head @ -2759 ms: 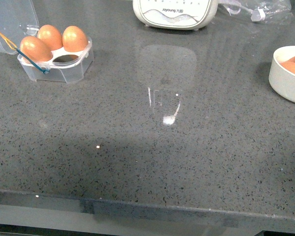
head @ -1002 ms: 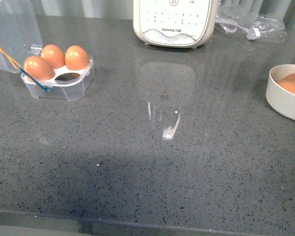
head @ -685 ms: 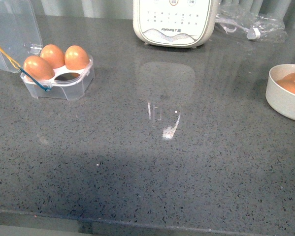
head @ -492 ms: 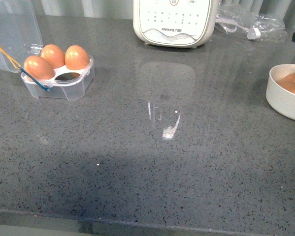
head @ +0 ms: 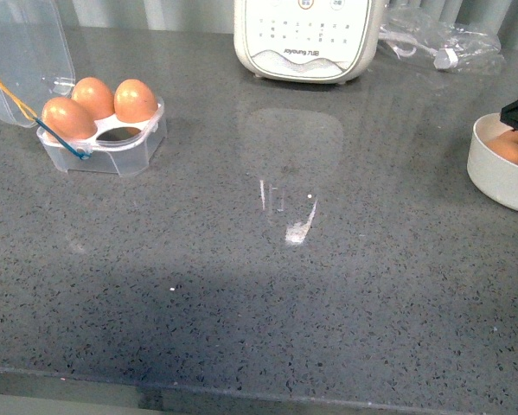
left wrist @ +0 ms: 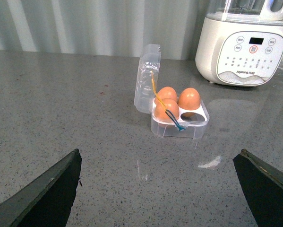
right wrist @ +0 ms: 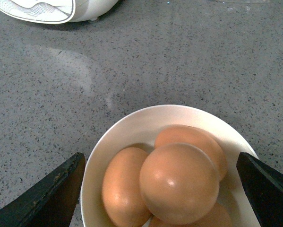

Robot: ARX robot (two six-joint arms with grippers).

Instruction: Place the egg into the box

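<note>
The egg (right wrist: 179, 182) lies topmost among several brown ones, perhaps four, in the white bowl (right wrist: 132, 127) at the right edge of the bench (head: 328, 285). The right hand (right wrist: 160, 161) hangs over it, fingers spread wide either side, gripping nothing. The box (head: 103, 143) stands near the far left corner, lid (head: 25, 52) raised, three eggs (head: 134, 99) inside. The left hand (left wrist: 155, 163) faces it from well apart, likewise spread and holding nothing.

left gripper (left wrist: 156, 194): two matte black wedge-shaped fingers (left wrist: 49, 194)
right gripper (right wrist: 155, 194): same black tapering wedges, paler along the edges
</note>
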